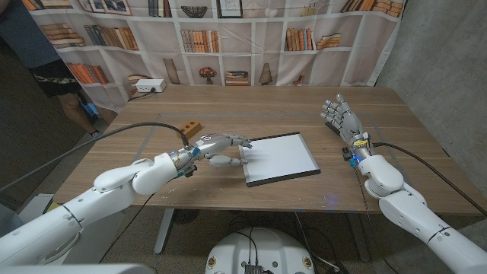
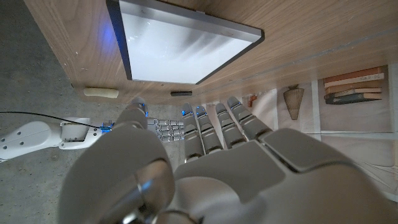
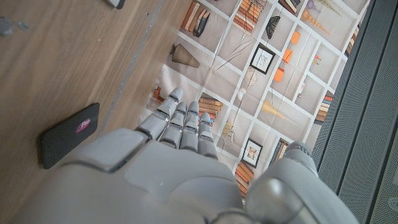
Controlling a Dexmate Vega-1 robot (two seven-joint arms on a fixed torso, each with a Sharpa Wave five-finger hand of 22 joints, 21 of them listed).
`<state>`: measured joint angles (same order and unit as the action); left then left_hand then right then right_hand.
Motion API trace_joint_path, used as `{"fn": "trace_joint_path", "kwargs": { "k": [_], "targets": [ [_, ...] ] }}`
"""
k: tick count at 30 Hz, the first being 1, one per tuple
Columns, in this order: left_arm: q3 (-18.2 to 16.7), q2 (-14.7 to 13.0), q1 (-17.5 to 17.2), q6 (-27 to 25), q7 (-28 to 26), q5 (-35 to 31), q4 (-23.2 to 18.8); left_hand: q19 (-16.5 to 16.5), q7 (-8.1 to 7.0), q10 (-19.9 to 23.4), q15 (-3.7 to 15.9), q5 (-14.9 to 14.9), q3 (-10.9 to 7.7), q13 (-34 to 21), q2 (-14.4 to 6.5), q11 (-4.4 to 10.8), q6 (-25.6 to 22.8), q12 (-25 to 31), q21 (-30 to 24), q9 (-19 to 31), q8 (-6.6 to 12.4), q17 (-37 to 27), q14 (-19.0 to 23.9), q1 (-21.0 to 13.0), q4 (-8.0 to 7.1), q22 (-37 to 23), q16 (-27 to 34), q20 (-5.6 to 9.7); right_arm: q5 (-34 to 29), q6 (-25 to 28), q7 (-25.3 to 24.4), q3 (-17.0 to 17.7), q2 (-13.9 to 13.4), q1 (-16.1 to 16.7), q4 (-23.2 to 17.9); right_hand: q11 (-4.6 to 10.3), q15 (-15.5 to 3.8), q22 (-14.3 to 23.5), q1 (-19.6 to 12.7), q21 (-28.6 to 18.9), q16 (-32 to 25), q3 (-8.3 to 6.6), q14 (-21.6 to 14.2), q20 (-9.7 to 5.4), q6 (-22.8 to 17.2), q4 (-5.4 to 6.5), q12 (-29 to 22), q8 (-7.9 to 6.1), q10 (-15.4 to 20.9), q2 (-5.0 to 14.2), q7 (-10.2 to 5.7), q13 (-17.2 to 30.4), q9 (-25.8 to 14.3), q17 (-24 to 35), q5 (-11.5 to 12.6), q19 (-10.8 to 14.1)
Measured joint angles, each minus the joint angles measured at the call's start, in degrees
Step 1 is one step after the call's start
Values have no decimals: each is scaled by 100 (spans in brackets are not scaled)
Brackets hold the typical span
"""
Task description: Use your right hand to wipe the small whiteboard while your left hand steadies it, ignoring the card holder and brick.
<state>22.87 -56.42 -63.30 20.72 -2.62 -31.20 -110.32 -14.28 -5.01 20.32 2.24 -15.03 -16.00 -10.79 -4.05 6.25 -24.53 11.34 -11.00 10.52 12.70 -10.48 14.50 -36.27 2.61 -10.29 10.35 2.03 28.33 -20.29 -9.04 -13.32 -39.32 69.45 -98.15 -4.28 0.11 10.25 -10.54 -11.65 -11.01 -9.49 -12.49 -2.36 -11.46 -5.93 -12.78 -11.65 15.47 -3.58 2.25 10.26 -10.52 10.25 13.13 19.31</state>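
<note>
The small square whiteboard (image 1: 281, 158), a glossy white panel in a thin dark frame, lies flat near the middle of the brown wood-grain table (image 1: 251, 106), turned slightly askew to the table's edge. In the left wrist view its surface (image 2: 180, 46) reflects soft light, and the dark frame shows as a raised rim.

My left hand (image 1: 221, 144), of smooth pale-grey segmented shells, hovers at the board's left edge with fingers extended and apart, holding nothing; its fingertips reach about to the frame, but I cannot tell whether they touch it. Seen from the wrist, the same hand (image 2: 205, 168) points its fingers towards the board.

My right hand (image 1: 340, 116) stands well apart from the board, over the table's right side, fingers pointing forward and spread, palm empty. In the right wrist view this hand (image 3: 180, 162) rises beside a flat black rectangular card holder (image 3: 68, 134) with a small pink mark, lying on the wood.

A small orange-brown brick with holes (image 1: 191, 125) rests just behind my left hand.
</note>
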Motion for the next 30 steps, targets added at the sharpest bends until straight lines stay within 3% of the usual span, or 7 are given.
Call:
{"fn": "trace_joint_path", "kwargs": {
  "k": [19, 22, 30],
  "targets": [
    [639, 41, 696, 2, 565, -376, 318, -210, 2, 288, -9, 64, -46, 0, -73, 40, -105, 36, -95, 0, -21, 9, 224, -73, 47, 1, 73, 21, 71, -16, -45, 77, 14, 136, -26, 1, 0, 0, -53, 0, 0, 0, 0, 0, -9, 0, 0, 0, 63, 53, -75, 0, 0, 0, -1, 0],
    [721, 74, 770, 6, 599, -393, 388, -209, 88, 288, 11, 84, -46, 0, -72, 41, -89, 35, -95, 0, -21, 9, 260, -73, 47, 1, 73, 21, 88, -16, -35, 80, 14, 136, -15, 1, 0, 0, -53, 0, 0, 0, 0, 0, -9, 0, 0, 0, 63, 53, -75, 0, 0, 0, -4, 0],
    [918, 180, 949, 79, 623, -450, 570, -389, 125, 372, 10, 107, -46, 0, -49, 42, -126, 35, -153, 0, -44, 9, 342, -49, 47, 1, 73, 33, 119, -1, 4, 84, 11, 115, 19, 1, 0, 0, -75, 0, 0, 0, 0, 0, -9, 0, 0, 0, 62, 76, -74, 23, 0, 0, -4, 0]
  ]
}}
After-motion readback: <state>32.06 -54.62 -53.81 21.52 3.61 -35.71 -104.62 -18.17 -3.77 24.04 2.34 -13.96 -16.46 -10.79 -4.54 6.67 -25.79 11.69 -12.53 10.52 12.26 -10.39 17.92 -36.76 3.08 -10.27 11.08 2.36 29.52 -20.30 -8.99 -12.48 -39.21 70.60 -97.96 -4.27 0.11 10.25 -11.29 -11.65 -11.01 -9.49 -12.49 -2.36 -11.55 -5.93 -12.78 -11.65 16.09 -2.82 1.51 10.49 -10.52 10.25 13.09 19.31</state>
